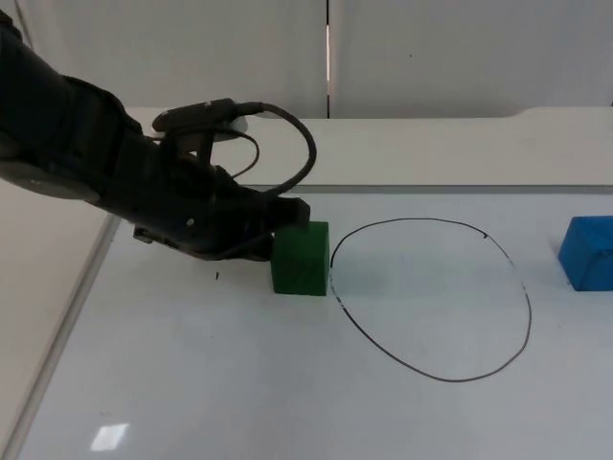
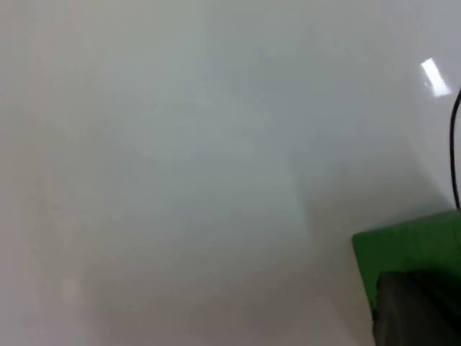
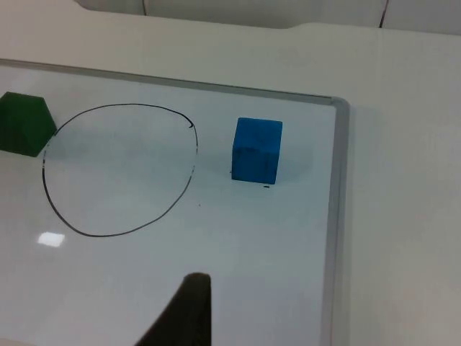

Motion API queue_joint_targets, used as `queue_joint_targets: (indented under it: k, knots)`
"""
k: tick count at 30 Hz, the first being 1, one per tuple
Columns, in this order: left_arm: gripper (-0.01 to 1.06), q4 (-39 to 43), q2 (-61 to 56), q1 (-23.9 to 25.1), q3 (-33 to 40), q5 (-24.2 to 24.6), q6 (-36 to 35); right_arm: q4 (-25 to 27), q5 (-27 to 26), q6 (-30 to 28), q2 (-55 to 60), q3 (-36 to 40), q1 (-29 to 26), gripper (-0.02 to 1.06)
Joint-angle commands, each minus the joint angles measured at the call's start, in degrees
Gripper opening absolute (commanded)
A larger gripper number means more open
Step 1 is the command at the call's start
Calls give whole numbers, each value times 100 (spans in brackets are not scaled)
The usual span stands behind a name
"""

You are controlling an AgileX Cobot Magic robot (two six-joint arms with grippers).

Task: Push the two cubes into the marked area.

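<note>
White board (image 1: 239, 383) on the table carries a hand-drawn black oval outline (image 1: 431, 297); the green cube (image 1: 301, 257) stands just outside its edge nearest the left arm, touching the line. Pressed against that cube's outer side is the left gripper (image 1: 278, 230), its finger spread impossible to tell. Well apart beyond the oval's far side sits the blue cube (image 1: 588, 251), while the right gripper (image 3: 184, 317) hovers above the board, finger gap unclear.

left hand (image 1: 284, 228) low, reaching rightward | finger spread impossible to tell | right arm waiting
</note>
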Motion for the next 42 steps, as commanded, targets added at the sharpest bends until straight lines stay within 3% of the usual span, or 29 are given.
queue_joint_targets:
  k: [1,19,33,42]
  knots:
    - [0,-66,17,-218,-42,-80,55,-1,-26,-19,-25,-3,-28,105]
    - [0,-66,51,-659,-220,-249,91,-1,-26,-19,-25,-3,-28,105]
    - [0,-66,51,-671,-220,-178,-232,-1,-26,-19,-25,-3,-28,105]
    - [0,-66,51,-1091,-220,-408,-243,-1,-26,-19,-25,-3,-28,105]
